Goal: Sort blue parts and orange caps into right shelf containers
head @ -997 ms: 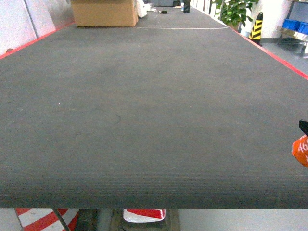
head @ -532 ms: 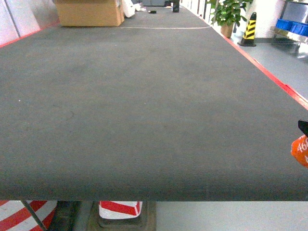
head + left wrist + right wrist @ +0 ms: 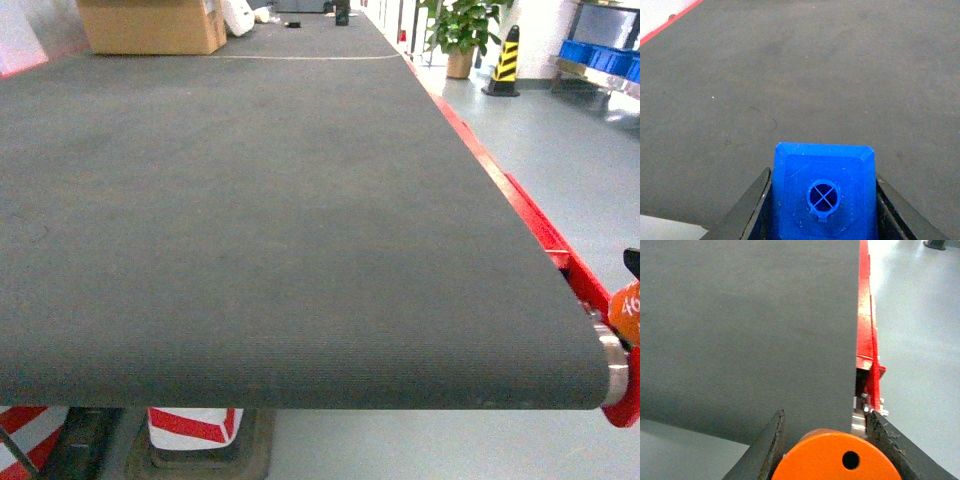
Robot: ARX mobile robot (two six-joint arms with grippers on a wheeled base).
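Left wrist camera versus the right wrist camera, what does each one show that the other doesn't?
Only the left wrist view shows the blue part, clamped in the left gripper, with a round cross-marked socket facing the camera. Only the right wrist view shows the orange cap held in the right gripper, plus the belt's red right-side rail and the pale floor beyond it. Both show the dark ribbed conveyor belt below.

A dark ribbed conveyor belt [image 3: 250, 220] filled the frame, red frame rail [image 3: 530, 225] along its right; cardboard box [image 3: 150, 25] upper left, potted plant [image 3: 455, 30] and striped cone [image 3: 503, 62] upper right.
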